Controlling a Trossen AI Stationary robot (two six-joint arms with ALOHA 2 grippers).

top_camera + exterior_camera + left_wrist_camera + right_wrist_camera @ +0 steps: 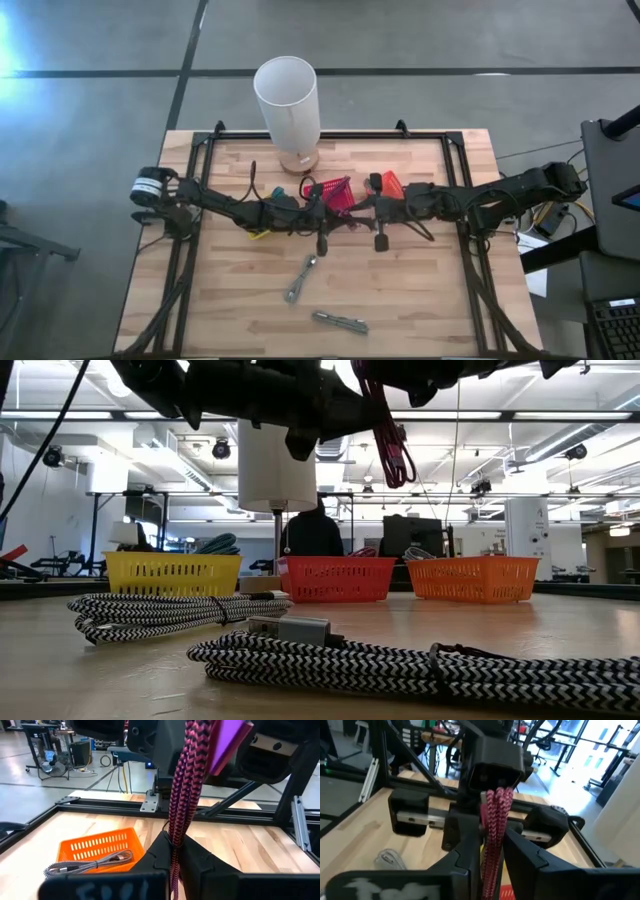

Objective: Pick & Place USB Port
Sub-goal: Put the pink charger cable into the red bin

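Note:
A pink-and-black braided USB cable (179,795), folded into a bundle of several strands, spans between my two grippers above the table's middle. In the low view its loop (392,445) hangs over the red basket (335,579). My left gripper (174,857) and my right gripper (492,852) face each other, the left shut on the cable, the right opening around it. In the high view they meet beside the red basket (336,192). A purple piece (229,744) shows at the right gripper's end. My left gripper pinches the bundled strands (174,840) between its two fingers, which lie across them. From there the cable runs on to the other gripper, lifted clear of the table. My right gripper is opening around the same bundle (493,837), from the opposite side. The strands run straight to the left gripper's body (495,767).
An orange basket (95,851) holds a grey braided cable. A yellow basket (172,573) stands to the left of the red one. Two black-and-white braided cables (300,279) (340,321) lie on the near half of the table. A white cylinder (288,105) stands at the far edge.

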